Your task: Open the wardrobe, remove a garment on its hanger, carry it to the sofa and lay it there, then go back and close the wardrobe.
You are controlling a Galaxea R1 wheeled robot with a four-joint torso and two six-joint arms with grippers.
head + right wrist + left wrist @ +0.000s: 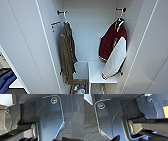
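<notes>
Head view looks into the open tall white wardrobe (87, 32), doors swung wide. Maroon varsity jacket with white sleeves (113, 47) hangs from a hook at the right of the wardrobe's interior, its lower sleeve draped over a white inner shelf (96, 72). A long olive-brown garment (67, 53) hangs at the interior's left. Whether either claw is released or clenched cannot be told from the wrist views.

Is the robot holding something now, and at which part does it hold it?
It cannot be told: the wrist views do not make the fingers clear. The maroon jacket hangs on its hanger inside the open wardrobe, with no gripper on it.
</notes>
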